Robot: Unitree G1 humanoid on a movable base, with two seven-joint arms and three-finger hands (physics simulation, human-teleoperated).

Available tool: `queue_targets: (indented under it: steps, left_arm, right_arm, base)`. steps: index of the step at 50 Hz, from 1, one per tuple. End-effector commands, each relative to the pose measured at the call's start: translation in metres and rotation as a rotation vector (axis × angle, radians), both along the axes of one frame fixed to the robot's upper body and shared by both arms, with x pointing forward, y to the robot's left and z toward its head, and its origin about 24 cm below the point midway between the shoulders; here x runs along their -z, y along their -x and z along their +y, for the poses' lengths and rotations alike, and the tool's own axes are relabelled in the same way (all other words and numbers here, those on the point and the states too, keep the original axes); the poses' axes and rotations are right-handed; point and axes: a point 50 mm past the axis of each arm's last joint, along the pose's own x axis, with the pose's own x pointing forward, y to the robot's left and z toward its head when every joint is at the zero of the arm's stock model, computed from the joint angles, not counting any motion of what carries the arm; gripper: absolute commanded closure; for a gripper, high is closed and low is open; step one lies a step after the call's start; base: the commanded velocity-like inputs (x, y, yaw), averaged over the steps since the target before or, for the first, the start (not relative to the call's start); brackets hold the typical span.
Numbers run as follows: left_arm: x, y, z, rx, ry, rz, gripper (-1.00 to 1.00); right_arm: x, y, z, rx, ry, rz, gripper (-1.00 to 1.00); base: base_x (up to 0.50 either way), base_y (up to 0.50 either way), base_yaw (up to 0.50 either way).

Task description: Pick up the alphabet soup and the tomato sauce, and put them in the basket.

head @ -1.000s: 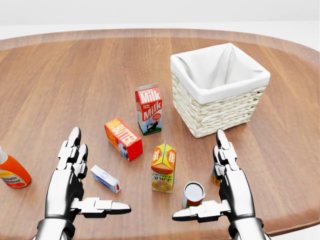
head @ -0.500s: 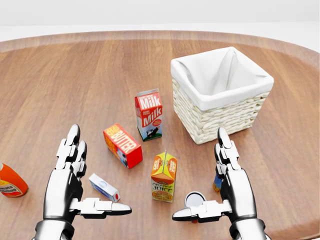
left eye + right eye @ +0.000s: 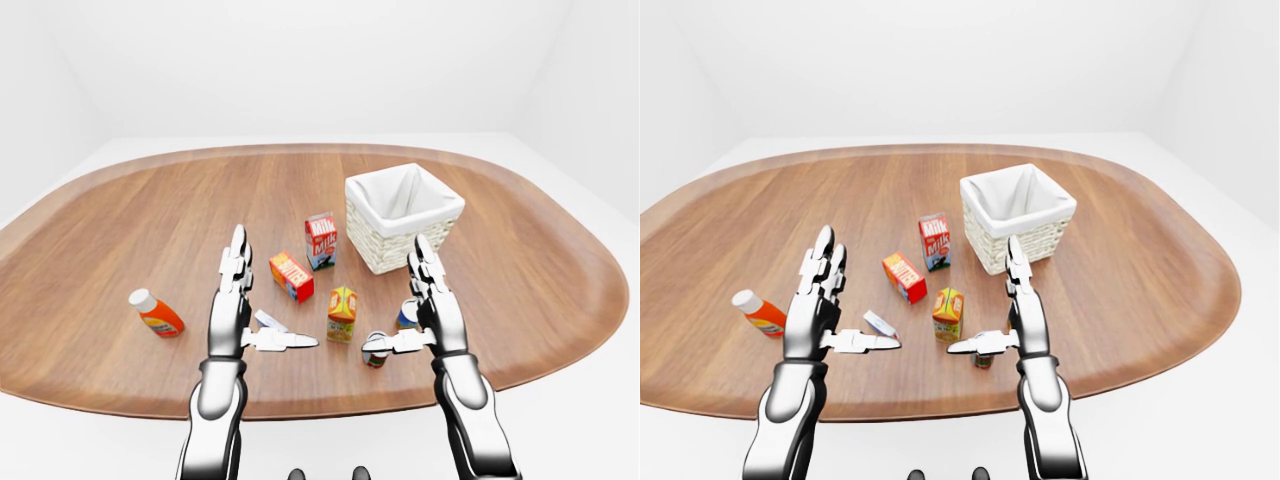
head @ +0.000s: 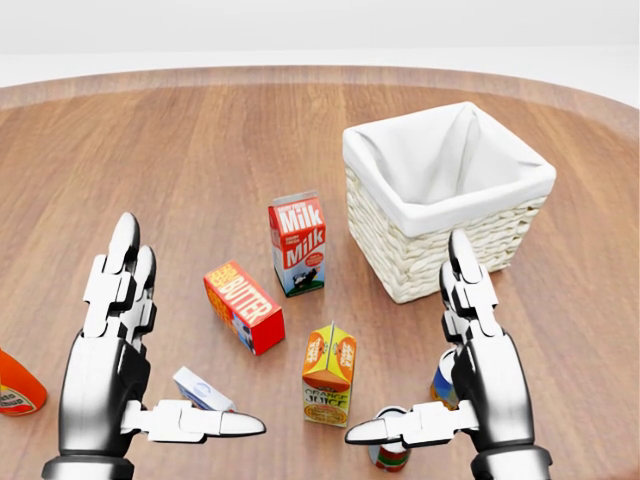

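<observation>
Head view: a small cylindrical can with a red label (image 4: 390,452) is seen standing on the wooden oval bench (image 4: 200,150) near the bottom edge, partly hidden under the thumb of the right robot hand (image 4: 470,380). A second small can with a blue and orange label (image 4: 445,380) is seen just to its right, mostly covered by the same robot hand; which can is the soup and which the sauce cannot be told. The right robot hand is held released, fingers straight and thumb stretched to the left, closed on nothing. The left robot hand (image 4: 110,340) is likewise released, thumb pointing right, above a small white and blue box (image 4: 200,388) lying flat. Between the two robot hands an orange juice carton (image 4: 328,373) stands upright. Higher in the view a red butter box (image 4: 243,306) lies on its side, and a red and white milk carton (image 4: 298,243) stands beside it. To the right of the milk carton the square woven basket with white cloth lining (image 4: 440,235) is placed, well apart from both cans. An orange bottle with a white cap (image 3: 156,312) lies at the left of the left-eye view.
</observation>
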Motion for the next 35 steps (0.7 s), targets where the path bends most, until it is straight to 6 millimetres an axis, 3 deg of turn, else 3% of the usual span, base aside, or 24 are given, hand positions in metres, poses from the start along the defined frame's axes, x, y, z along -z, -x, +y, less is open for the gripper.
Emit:
queue_targets:
  steps: [1, 35]
  left_arm:
    - [-0.0030, 0.0027, -0.0012, -0.001, -0.007, -0.013, -1.00]
    - [-0.0015, 0.0024, -0.0009, -0.001, -0.007, -0.007, -1.00]
  right_arm:
    - [-0.0035, 0.0022, 0.0002, -0.001, 0.004, -0.014, -1.00]
    - [-0.0036, 0.0033, 0.0000, -0.001, 0.002, -0.015, -1.00]
  base:
    - [0.10, 0.00, 0.00]
    - [0.10, 0.00, 0.00]
